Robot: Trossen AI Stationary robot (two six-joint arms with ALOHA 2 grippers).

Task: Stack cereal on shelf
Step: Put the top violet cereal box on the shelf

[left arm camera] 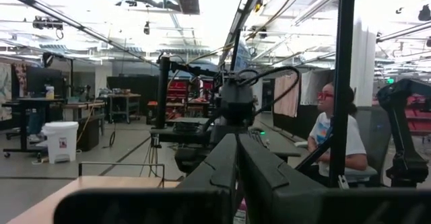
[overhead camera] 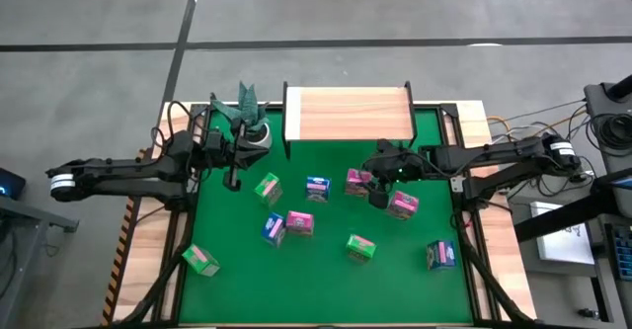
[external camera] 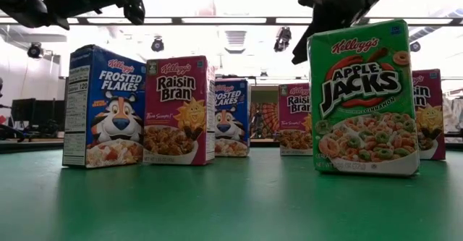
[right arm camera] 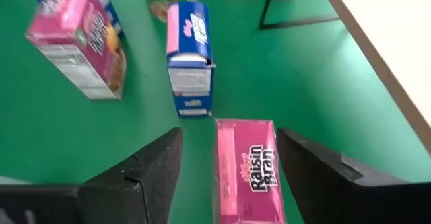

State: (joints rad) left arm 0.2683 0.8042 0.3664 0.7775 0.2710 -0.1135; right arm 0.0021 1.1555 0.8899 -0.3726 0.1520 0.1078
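Nine small cereal cartons stand or lie scattered on the green mat [overhead camera: 237,289]. The pale wooden shelf [overhead camera: 348,112] stands at the mat's far edge on black legs. My right gripper [right arm camera: 232,140] is open and hangs over a pink Raisin Bran carton [right arm camera: 246,170], also seen in the high view [overhead camera: 357,181]. Its fingers stand on either side of the carton with a gap on each side. My left gripper [overhead camera: 232,171] is shut and raised over the mat's far left part, near a green carton [overhead camera: 267,188]. It holds nothing.
A blue carton [right arm camera: 190,56] and another pink one [right arm camera: 77,42] lie just beyond the right gripper. A small potted plant [overhead camera: 252,126] stands left of the shelf. A shelf leg [right arm camera: 269,9] is close ahead. A seated person [left arm camera: 333,136] is beyond the table.
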